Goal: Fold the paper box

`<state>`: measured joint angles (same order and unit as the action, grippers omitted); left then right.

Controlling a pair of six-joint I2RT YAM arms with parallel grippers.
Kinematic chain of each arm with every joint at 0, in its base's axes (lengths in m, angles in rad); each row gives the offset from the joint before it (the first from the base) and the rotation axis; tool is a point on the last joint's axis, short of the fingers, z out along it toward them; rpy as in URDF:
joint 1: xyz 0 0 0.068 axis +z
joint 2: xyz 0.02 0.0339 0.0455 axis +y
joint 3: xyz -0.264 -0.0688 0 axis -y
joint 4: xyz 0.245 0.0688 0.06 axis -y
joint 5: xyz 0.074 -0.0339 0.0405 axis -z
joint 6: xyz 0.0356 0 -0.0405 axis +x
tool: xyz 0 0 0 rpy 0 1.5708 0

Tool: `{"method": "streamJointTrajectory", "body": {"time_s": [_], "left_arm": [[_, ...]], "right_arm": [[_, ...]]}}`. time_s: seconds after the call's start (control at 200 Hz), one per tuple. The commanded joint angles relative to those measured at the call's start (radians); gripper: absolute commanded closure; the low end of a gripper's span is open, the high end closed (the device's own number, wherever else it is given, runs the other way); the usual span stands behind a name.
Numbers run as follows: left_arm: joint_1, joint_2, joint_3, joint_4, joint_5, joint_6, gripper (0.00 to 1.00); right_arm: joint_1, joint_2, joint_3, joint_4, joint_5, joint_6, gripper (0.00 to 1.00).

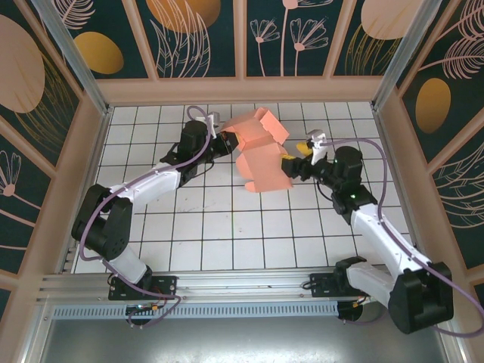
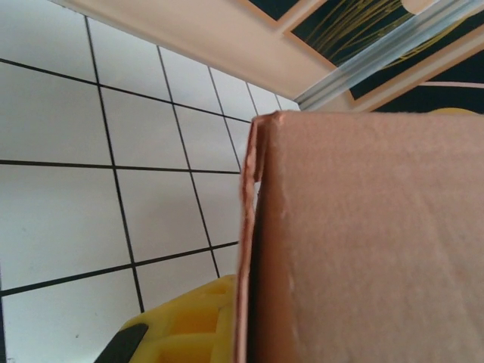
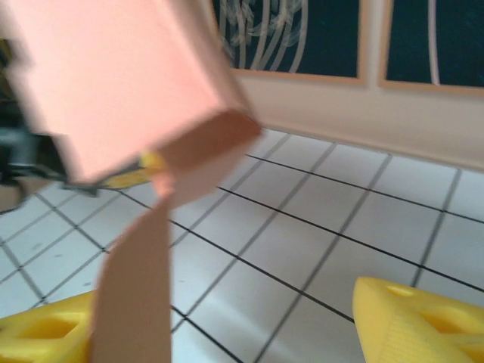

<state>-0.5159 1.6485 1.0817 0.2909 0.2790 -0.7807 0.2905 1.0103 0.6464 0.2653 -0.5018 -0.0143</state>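
The paper box (image 1: pixel 261 155) is a salmon-pink, partly folded card shape held up over the white tiles at the back middle. My left gripper (image 1: pixel 227 142) is shut on its left edge. In the left wrist view the card (image 2: pixel 363 242) stands edge-on against one yellow finger (image 2: pixel 181 325); the other finger is hidden behind it. My right gripper (image 1: pixel 291 165) sits at the box's right side and is open. In the right wrist view the box (image 3: pixel 128 83) hangs at upper left and a loose flap (image 3: pixel 136 287) drops beside the left finger (image 3: pixel 45 333). The right finger (image 3: pixel 423 325) stands far apart from it.
The tiled floor (image 1: pixel 227 219) is ringed by a low beige wall (image 1: pixel 242 89) with patterned panels behind and at both sides. An aluminium rail (image 1: pixel 227 283) runs along the near edge by the arm bases.
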Motion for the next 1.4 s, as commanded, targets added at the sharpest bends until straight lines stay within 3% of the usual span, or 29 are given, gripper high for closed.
{"method": "streamJointTrajectory", "body": {"time_s": [0.0,0.125,0.225,0.33,0.581,0.856,1.136,1.396], "left_arm": [[0.005,0.02,0.042,-0.035,-0.031,0.013,1.0],[0.008,0.034,0.048,-0.023,-0.027,0.028,1.0],[0.008,0.036,0.043,-0.004,-0.019,0.044,1.0],[0.008,0.037,0.039,0.006,-0.014,0.057,1.0],[0.008,0.036,0.032,0.014,-0.008,0.06,1.0],[0.008,0.037,0.046,0.006,0.004,0.058,1.0],[0.008,0.04,0.054,0.001,0.012,0.057,1.0],[0.008,0.049,0.058,0.003,0.022,0.05,1.0]], "right_arm": [[-0.008,-0.07,-0.025,0.067,-0.145,0.042,0.27],[-0.01,-0.113,-0.005,0.085,-0.189,0.071,0.27],[-0.02,-0.099,0.052,0.069,-0.15,0.105,0.27],[-0.042,-0.022,0.156,-0.011,-0.101,0.153,0.3],[-0.076,0.169,0.36,-0.137,-0.175,0.178,0.37],[-0.055,0.269,0.445,-0.218,-0.279,0.086,0.59],[0.013,0.305,0.491,-0.316,-0.18,-0.008,0.65],[0.111,0.332,0.527,-0.393,0.078,-0.116,0.63]]}}
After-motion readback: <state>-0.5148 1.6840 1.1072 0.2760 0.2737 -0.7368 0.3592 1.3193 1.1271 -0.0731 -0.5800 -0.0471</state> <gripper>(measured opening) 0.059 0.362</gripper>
